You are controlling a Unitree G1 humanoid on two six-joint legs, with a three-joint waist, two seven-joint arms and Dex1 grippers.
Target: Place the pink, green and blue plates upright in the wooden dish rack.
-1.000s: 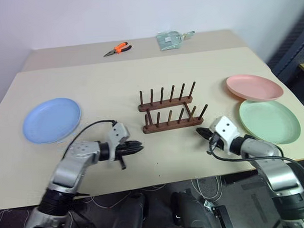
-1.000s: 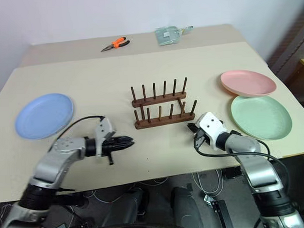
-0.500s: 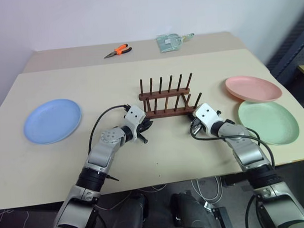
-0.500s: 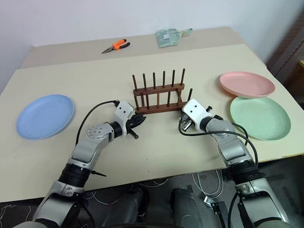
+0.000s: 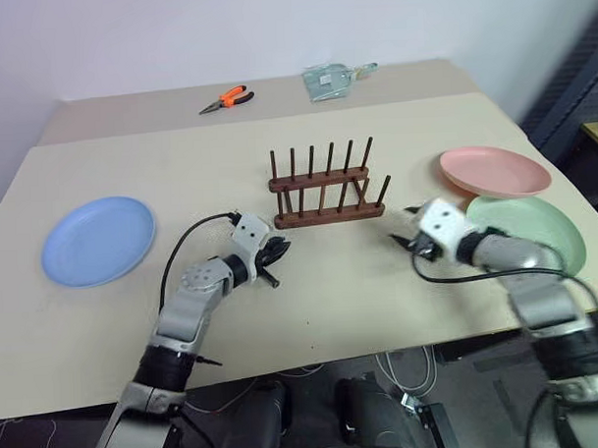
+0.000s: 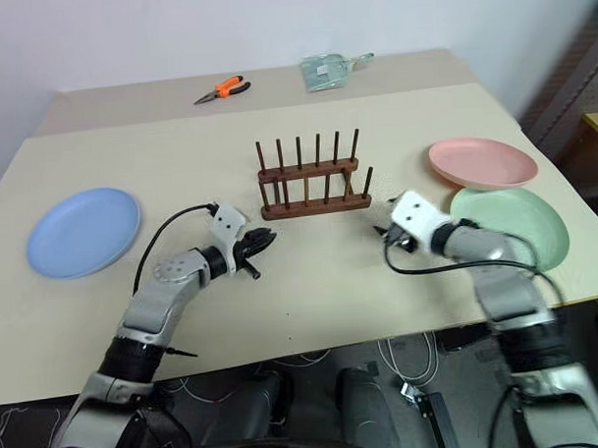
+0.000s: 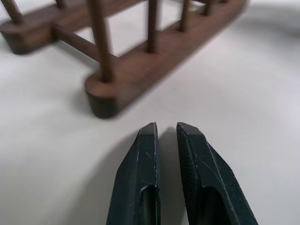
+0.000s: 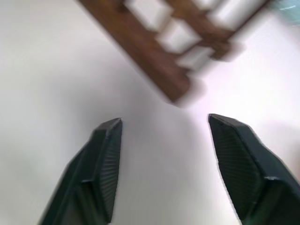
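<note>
The wooden dish rack point(image 5: 325, 192) stands with no plates in it in the middle of the table. Far left lies the blue plate point(image 5: 98, 241), flat. At the right, the pink plate point(image 5: 494, 171) lies flat behind the green plate point(image 5: 547, 227), which my right arm partly covers. My left gripper point(image 5: 278, 250) is shut with nothing in it, low over the table just short of the rack's front left end point(image 7: 104, 99). My right gripper point(image 5: 403, 240) is open, off the rack's front right corner point(image 8: 180, 91) and not touching it.
Orange-handled pliers point(image 5: 229, 97) and a clear packet point(image 5: 333, 80) lie on the far table behind. The table's front edge point(image 5: 313, 356) runs close below both arms. Bare tabletop lies between the rack and the blue plate.
The rack now sits farther back and squarer than a second ago. My right gripper has opened and drawn right, away from the rack. My left gripper has come forward to the rack's left end.
</note>
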